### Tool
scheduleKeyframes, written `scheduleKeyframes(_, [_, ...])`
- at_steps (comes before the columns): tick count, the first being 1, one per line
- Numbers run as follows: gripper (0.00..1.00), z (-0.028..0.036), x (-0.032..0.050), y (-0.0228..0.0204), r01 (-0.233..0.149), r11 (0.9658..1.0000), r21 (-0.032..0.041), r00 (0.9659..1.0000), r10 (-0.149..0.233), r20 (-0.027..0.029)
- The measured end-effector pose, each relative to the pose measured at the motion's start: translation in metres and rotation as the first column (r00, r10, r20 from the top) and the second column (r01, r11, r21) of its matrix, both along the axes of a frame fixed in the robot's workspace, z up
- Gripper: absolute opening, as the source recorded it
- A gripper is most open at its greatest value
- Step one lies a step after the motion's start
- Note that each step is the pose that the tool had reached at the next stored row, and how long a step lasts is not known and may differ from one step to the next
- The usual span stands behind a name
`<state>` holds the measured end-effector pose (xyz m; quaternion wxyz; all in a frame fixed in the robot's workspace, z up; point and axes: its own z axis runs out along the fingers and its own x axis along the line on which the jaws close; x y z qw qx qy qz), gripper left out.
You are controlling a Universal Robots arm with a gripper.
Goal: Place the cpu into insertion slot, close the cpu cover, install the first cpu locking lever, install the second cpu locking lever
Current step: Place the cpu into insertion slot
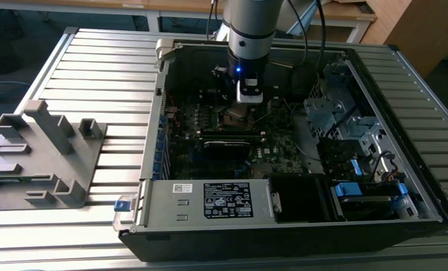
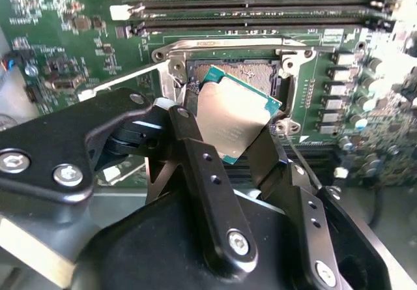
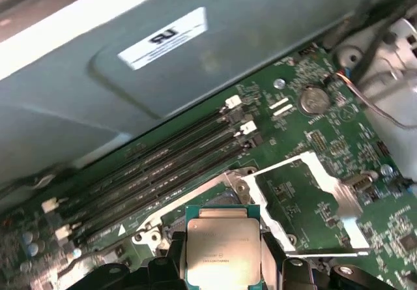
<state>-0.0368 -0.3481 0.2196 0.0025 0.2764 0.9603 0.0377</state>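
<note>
The cpu (image 2: 238,117) is a flat square chip with a dull metal top and a green edge. My gripper (image 2: 231,137) is shut on it, one black finger on each side, and holds it tilted just above the insertion slot (image 2: 255,73). In the first wrist view the cpu (image 3: 218,251) sits between the fingertips of the gripper (image 3: 221,267), in front of the slot (image 3: 225,200). The silvery cpu cover (image 3: 333,187) stands swung open beside the slot. A thin locking lever (image 2: 124,80) juts out from the slot's frame. In the exterior view the gripper (image 1: 248,100) hangs over the motherboard's middle.
The open computer case (image 1: 154,141) lies on a slatted table. Long black memory slots (image 2: 260,6) run beside the socket. A power supply (image 1: 208,202) and drive bays (image 1: 359,141) line the case. A grey fixture (image 1: 43,152) stands at the exterior view's left.
</note>
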Motion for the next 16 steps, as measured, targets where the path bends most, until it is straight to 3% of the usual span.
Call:
scheduleKeyframes(4, [0.54, -0.0002, 0.0000, 0.0000, 0.070, 0.9976, 0.0000, 0.9976, -0.070, 0.0000])
scheduleKeyframes(8, [0.54, -0.0004, -0.0001, 0.0000, 0.133, 0.9911, 0.0000, 0.9911, -0.133, 0.0000])
scheduleKeyframes(10, [0.54, -0.0005, -0.0001, 0.0000, 0.168, 0.9857, 0.0000, 0.9857, -0.168, 0.0000])
scheduleKeyframes(16, [0.54, -0.0007, -0.0001, 0.0000, 0.262, 0.9650, -0.0011, 0.9650, -0.262, 0.0003])
